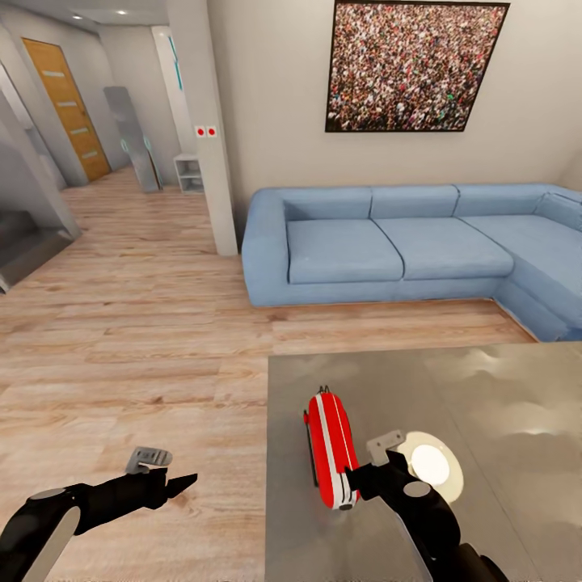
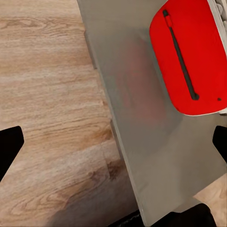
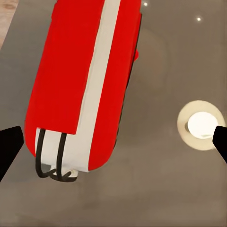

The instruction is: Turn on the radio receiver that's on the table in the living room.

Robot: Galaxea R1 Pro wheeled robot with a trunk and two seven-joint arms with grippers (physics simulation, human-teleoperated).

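left claw (image 1: 174,485) open, right claw (image 1: 356,477) (spread)

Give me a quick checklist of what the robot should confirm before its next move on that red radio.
1. Radio receiver is on the table: ok.
2. Right gripper is close to the radio: ok, right beside its near end.
3. Right gripper is open: ok, fingertips spread wide in the right wrist view.
4. Left gripper is out of the way: ok, over the floor.
5. Dial faces the gripper: cannot tell.
6. White disc is apart from the radio: ok.
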